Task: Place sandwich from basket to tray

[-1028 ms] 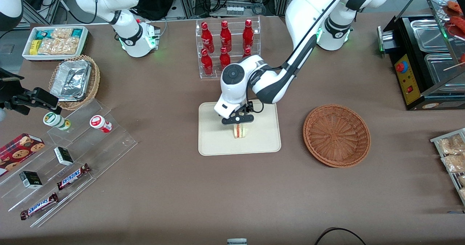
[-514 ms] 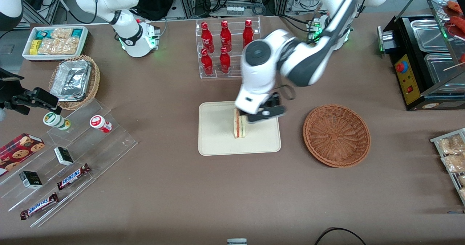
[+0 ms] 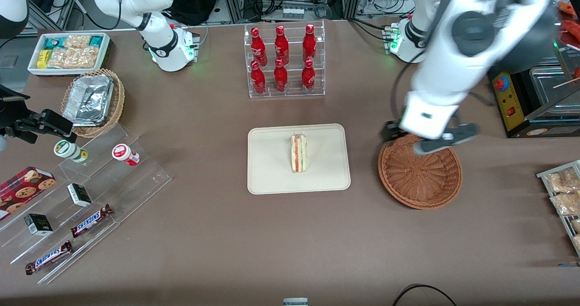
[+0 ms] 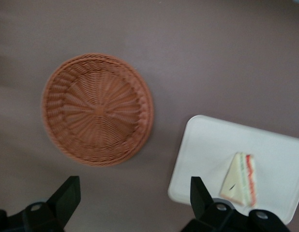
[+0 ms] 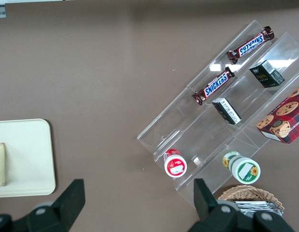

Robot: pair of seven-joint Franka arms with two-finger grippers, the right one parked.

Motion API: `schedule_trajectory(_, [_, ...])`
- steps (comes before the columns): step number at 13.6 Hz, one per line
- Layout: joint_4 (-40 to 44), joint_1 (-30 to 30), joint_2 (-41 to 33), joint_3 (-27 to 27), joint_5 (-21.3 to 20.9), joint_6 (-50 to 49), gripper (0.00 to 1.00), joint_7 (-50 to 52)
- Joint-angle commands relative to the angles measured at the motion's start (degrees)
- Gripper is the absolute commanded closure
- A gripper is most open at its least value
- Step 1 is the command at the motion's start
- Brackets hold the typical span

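Observation:
The sandwich (image 3: 298, 153) stands on its edge in the middle of the cream tray (image 3: 267, 174), its red and green filling showing. It also shows in the left wrist view (image 4: 240, 179) on the tray (image 4: 207, 145). The reddish-brown wicker basket (image 3: 420, 177) is empty and lies beside the tray, toward the working arm's end; the left wrist view shows it too (image 4: 97, 109). My left gripper (image 3: 428, 139) is open and empty, raised above the basket's rim farther from the front camera. In the left wrist view the gripper (image 4: 131, 199) has its jaws wide apart over bare tabletop.
A clear rack of red bottles (image 3: 283, 61) stands farther from the front camera than the tray. A black food warmer (image 3: 530, 79) stands at the working arm's end. Acrylic steps with snacks (image 3: 81, 197), a tan basket with foil (image 3: 93, 101) and a white snack bin (image 3: 68, 52) lie toward the parked arm's end.
My left gripper let go of the sandwich on the tray, rose, and swung away to above the basket. The sandwich stays standing on the tray.

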State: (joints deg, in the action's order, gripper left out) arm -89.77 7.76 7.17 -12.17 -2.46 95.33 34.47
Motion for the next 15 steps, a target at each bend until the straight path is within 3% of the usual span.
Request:
schedule_trajectory(1, [-1.5,-7.8,-4.5,-0.7,2.1,-6.2,0.00,-13.2])
schedule_trajectory(4, [-2.2,-13.2,-8.0,-0.7,1.3,-11.2,0.00,-26.9])
schedule_trajectory(7, [-1.6,-15.8,-9.5,-0.7,1.3,-13.6,0.00,-31.9])
schedule_trajectory(10, [0.8,-14.8,-8.9,-0.7,1.2,-15.6,0.00,-32.4])
schedule_trajectory(12, [0.8,-12.8,-8.9,-0.6,-2.4,-16.3,0.00,-33.7])
schedule_trajectory(15, [0.7,-12.0,-8.9,1.4,-2.8,-14.1,0.00,-33.5])
